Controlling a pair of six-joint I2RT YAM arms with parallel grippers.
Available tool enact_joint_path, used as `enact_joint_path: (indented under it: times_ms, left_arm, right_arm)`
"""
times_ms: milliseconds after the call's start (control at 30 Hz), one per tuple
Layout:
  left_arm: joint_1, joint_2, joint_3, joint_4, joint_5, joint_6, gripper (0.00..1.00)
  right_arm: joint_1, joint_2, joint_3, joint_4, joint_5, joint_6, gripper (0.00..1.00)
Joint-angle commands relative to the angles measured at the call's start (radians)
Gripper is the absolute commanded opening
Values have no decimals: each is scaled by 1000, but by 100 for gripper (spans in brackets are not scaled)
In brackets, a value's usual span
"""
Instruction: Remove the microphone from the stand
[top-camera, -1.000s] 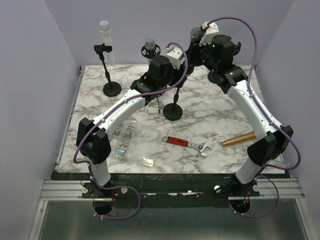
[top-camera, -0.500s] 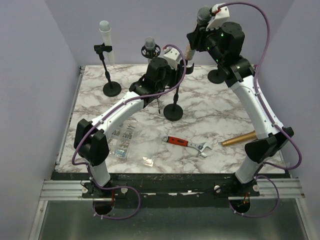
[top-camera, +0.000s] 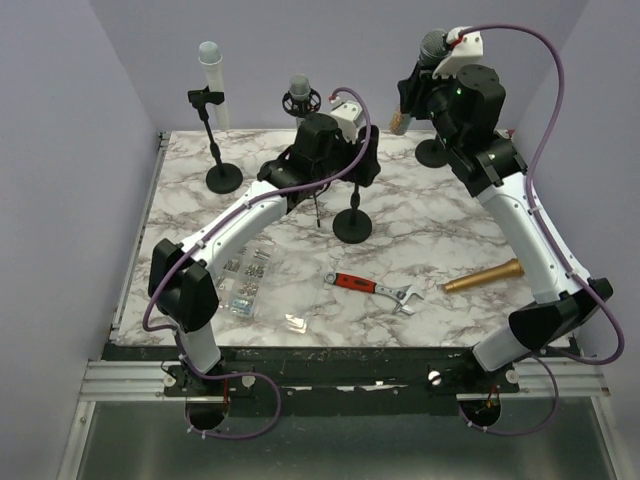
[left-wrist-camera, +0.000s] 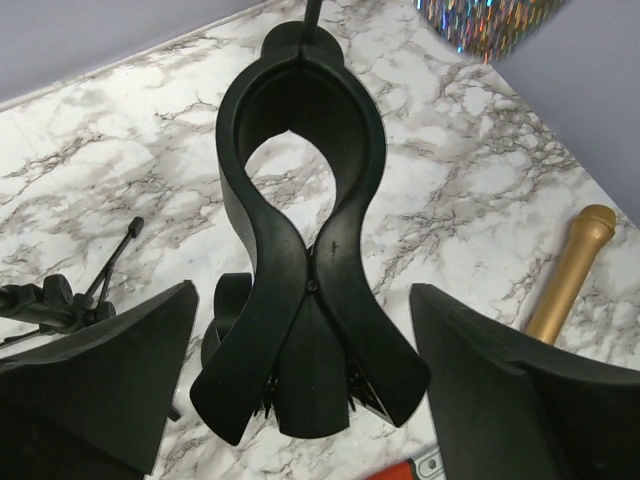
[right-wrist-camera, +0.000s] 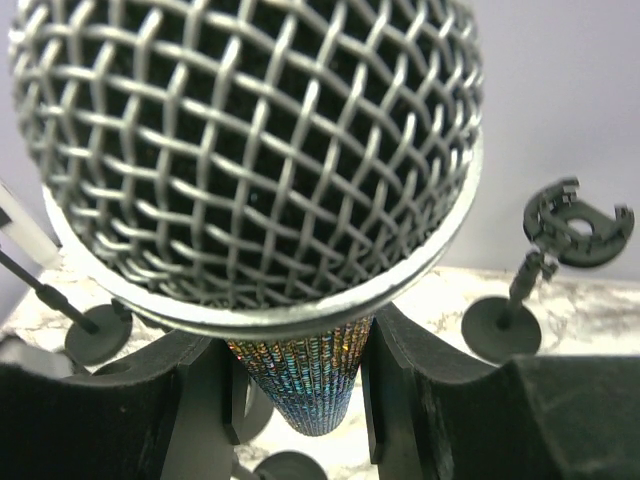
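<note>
The microphone (top-camera: 431, 46), with a silver mesh head (right-wrist-camera: 250, 150) and a glittery handle (right-wrist-camera: 300, 385), hangs high over the table's back right, clear of the stand. My right gripper (right-wrist-camera: 300, 395) is shut on its handle just below the head. The black stand (top-camera: 352, 226) is upright in mid-table. Its clip (left-wrist-camera: 300, 130) is empty. My left gripper (left-wrist-camera: 303, 300) is open, with its fingers (left-wrist-camera: 110, 380) well apart on either side of the clip's lever ends and not touching them. The handle's tip (left-wrist-camera: 490, 20) shows at the top of the left wrist view.
A gold microphone (top-camera: 485, 276) and a red-handled wrench (top-camera: 375, 287) lie front right. Bags of screws (top-camera: 245, 275) lie front left. Another stand holding a white microphone (top-camera: 210, 70) and a shock-mounted microphone (top-camera: 300, 95) stand at the back left. A further stand (right-wrist-camera: 575, 225) stands back right.
My right gripper has lifted the microphone up and to the right, away from the stand. My left gripper has opened and let go of the clip's levers.
</note>
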Motion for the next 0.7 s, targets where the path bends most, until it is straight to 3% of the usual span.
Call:
enact_joint_path:
  times_ms: [0,300,500,667]
  left_arm:
    - [11,-15,126,-124,94,-59,99]
    - [74,-6,247,-261,272,-183,99]
    - [92,-82,248,-316,278,-164,99]
    - [107,-188,223,-356,230,-87,99]
  right_arm:
    - [6,-103,-115,50,78,61,1]
    - [6,-201,-266,66,170,98,1]
    - [0,-197,-355,16,277,187,1]
    - [-69,-208,-478,-40,254,333,1]
